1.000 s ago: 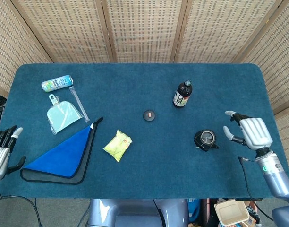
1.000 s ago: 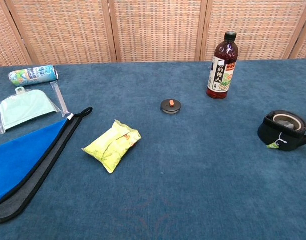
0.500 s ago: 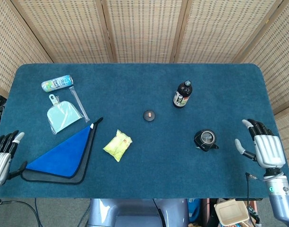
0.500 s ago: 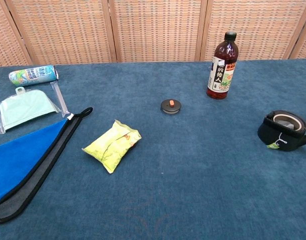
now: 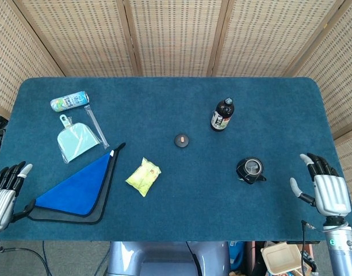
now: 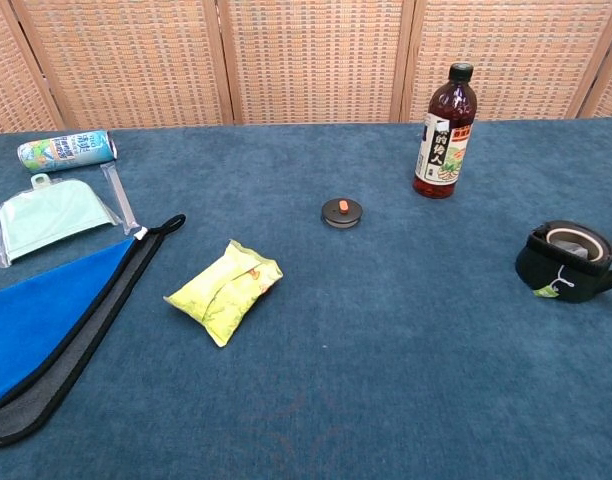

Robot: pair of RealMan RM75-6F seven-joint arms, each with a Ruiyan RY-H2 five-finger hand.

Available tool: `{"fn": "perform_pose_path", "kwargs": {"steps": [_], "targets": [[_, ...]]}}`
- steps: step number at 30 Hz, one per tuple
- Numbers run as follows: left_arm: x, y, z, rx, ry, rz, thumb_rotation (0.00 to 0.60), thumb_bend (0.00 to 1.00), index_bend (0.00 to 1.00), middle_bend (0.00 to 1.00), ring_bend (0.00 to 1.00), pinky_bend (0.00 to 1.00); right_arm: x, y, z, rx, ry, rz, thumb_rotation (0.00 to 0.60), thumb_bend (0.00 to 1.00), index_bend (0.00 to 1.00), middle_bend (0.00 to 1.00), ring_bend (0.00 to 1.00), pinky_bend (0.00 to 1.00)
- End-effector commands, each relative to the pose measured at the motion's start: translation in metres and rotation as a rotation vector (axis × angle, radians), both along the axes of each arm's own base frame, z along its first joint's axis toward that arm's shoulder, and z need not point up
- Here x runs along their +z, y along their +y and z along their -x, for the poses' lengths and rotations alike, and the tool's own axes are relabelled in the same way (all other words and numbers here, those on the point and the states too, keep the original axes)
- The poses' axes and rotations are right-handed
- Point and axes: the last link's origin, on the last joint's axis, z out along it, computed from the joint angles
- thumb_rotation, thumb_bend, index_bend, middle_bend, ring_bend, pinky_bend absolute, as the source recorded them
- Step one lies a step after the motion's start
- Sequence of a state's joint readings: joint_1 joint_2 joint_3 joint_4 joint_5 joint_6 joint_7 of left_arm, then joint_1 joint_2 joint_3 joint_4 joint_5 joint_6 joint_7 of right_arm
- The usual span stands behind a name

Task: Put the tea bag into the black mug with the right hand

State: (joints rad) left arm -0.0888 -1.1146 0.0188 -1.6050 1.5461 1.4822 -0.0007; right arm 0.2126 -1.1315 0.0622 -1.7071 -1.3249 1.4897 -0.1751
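The black mug (image 5: 250,169) (image 6: 570,261) stands on the right part of the blue table. A thin white string runs down its front side to a small yellow-green tag (image 6: 547,291), so the tea bag lies inside the mug; the bag itself is hidden. My right hand (image 5: 326,188) hovers at the table's right front corner, well right of the mug, fingers spread and holding nothing. At the left front edge my left hand (image 5: 4,188) is also empty with fingers apart. Neither hand shows in the chest view.
A dark bottle (image 5: 222,114) stands behind the mug. A small black lid (image 5: 182,140) lies mid-table, a yellow-green packet (image 5: 144,176) left of it. A blue cloth (image 5: 78,190), a dustpan (image 5: 75,140) and a can (image 5: 69,101) occupy the left side.
My right hand has pulled back from beside the mug toward the right front corner. My left hand has slid slightly toward the front at the left edge. The objects have not moved.
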Motion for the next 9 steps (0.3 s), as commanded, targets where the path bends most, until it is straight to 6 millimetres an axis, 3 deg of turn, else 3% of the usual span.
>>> {"fn": "perform_pose_path", "kwargs": {"steps": [1,9], "targets": [[0.0009,-0.0008,-0.0005,-0.003,-0.004,-0.004,0.6,0.38,0.0,0.0,0.0,0.0,-0.002,0.0055,-0.0005,0.045,-0.043,0.027,0.0,0.54,0.13,0.19,0.16,0.32],[-0.0009,-0.0015,-0.0022,-0.015,-0.001,0.007,0.6,0.38,0.0,0.0,0.0,0.0,-0.0101,0.0085,-0.0019,0.064,-0.049,-0.001,0.0,0.53,0.13,0.19,0.16,0.32]]}}
